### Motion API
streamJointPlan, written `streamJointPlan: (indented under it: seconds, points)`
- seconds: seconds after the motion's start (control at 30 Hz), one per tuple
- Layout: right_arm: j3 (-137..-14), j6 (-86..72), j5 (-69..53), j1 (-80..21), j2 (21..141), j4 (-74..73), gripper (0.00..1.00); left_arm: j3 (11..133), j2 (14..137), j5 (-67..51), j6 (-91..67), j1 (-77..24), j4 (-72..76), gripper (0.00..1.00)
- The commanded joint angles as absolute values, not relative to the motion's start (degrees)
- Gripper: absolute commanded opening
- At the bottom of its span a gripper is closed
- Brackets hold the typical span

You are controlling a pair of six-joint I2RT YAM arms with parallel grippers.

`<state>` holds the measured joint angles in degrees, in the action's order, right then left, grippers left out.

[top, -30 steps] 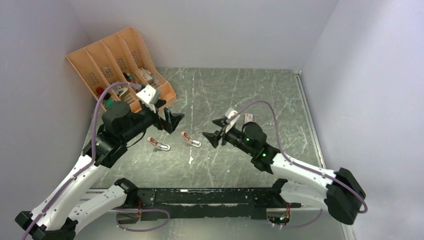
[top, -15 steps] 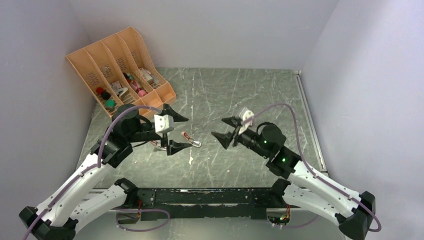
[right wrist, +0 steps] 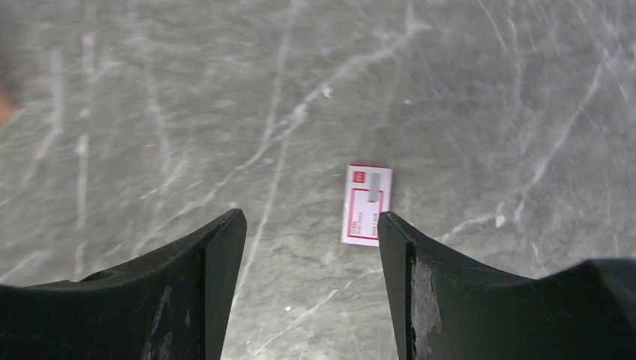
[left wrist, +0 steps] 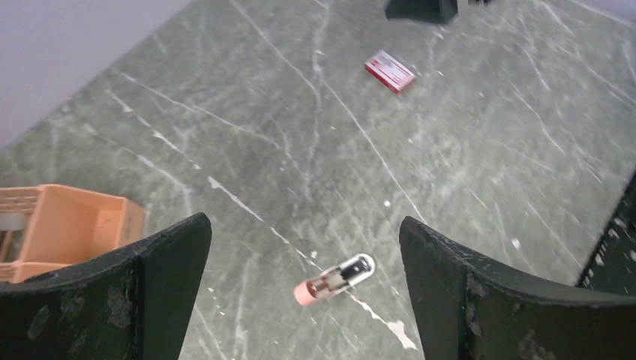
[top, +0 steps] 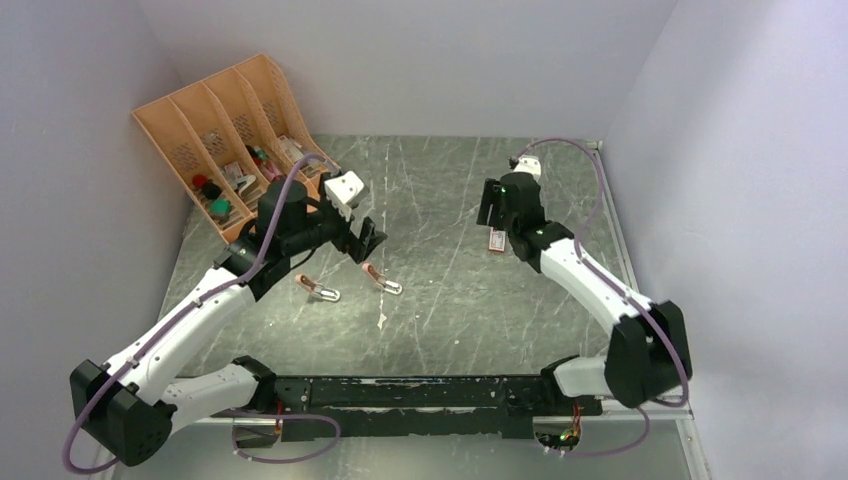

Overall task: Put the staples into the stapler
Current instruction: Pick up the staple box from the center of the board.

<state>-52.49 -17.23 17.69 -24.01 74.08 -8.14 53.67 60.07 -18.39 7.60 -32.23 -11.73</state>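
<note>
Showing the right gripper (top: 492, 205) swung out within the last second from the middle of the table (top: 440, 190) to its far right side. Now hanging directly above the staples box (top: 497, 239), jaws partly apart and empty. From the right wrist view: red-and-white box lying flat on the green marbled surface, just ahead of the gap between the fingers (right wrist: 450, 300), nearer the right one, untouched.

Showing also the left gripper (top: 365, 238), lowered a little and moved slightly away from the orange organizer (top: 240, 110), jaws spread wide and holding nothing. Poised above one pink stapler (left wrist: 334, 279), with a second pink stapler (top: 318, 289) lying near it on the table, both well apart from the box.

Judged from this: early in the task, with the approach to the staples apparently begun, nothing yet picked up, no stapler opened. Likely calling next for a straight descent and a close across the box's narrow width.
</note>
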Motion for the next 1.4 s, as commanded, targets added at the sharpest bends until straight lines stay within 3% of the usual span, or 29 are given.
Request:
streamJointPlan:
  seconds: [0.0,0.37,0.77,1.37]
  points:
    - [-54.5,-24.0,20.8,-19.8,80.8,-11.2,0.69,57.5,60.9,-9.8,5.1,-31.2,-7.8,0.99]
    - [-54.0,-25.2,18.6,-16.7,94.9,-4.0,0.7,52.8,60.8,-2.4,0.4,-25.1,-5.8,0.99]
    - [-54.7,-24.0,16.8,-16.1,101.3,-1.2,0.67,53.9,64.3,-5.9,-0.6,-20.6,-6.1,0.99]
    - [-54.4,-16.6,14.0,-16.9,101.4,-4.5,0.41,53.5,64.6,-6.8,0.8,-19.3,-6.5,0.99]
